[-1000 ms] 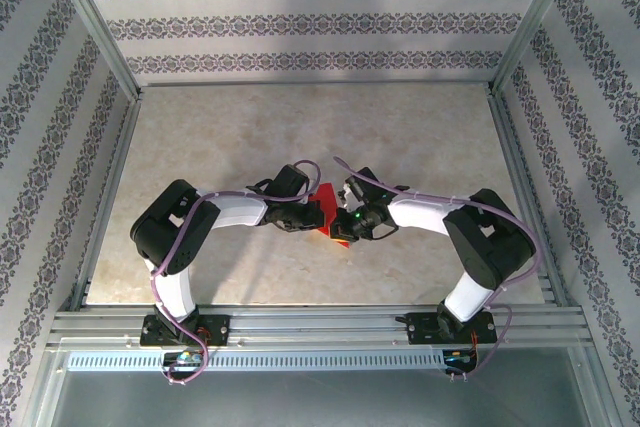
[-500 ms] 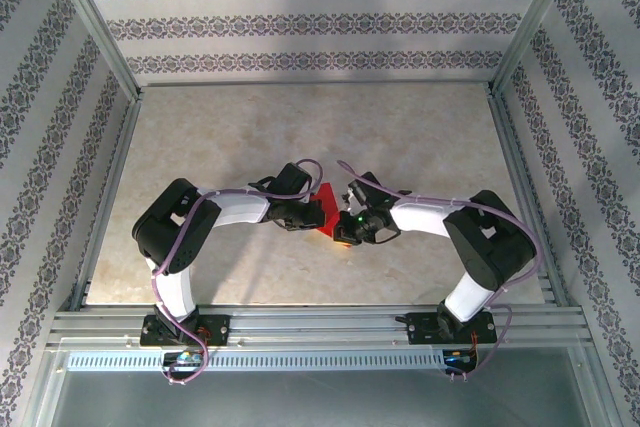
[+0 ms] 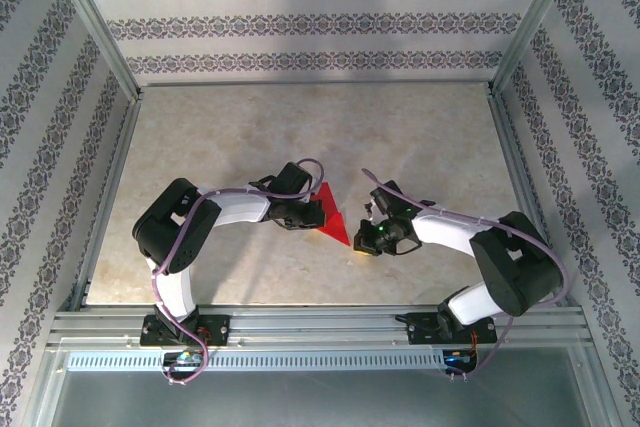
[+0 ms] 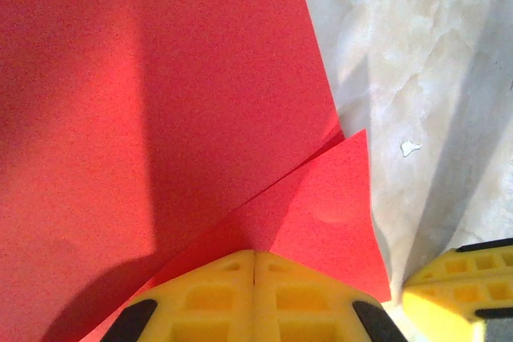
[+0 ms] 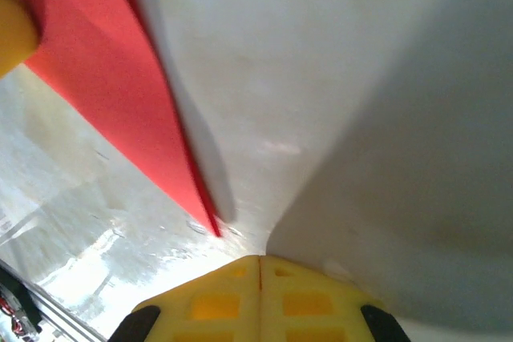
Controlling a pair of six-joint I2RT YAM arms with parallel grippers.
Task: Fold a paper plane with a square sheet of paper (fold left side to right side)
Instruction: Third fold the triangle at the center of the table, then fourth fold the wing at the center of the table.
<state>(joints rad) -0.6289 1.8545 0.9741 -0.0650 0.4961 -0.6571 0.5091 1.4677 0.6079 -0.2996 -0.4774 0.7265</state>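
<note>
Left arm bent inward at the elbow. Left gripper point(image 3: 308, 214) is pressed together with nothing between the fingers, tips at the left edge of the folded red paper sheet point(image 3: 328, 217). Sheet lies mid-tabletop point(image 3: 300, 127) as a pointed triangle, layered flap visible. Right arm elbowed outward, right gripper point(image 3: 364, 245) pressed together and empty, just off the sheet's pointed tip.

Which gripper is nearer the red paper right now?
Left. The left gripper sits on the red paper, fingers shut. The right gripper is just off its near tip, fingers shut too.
</note>
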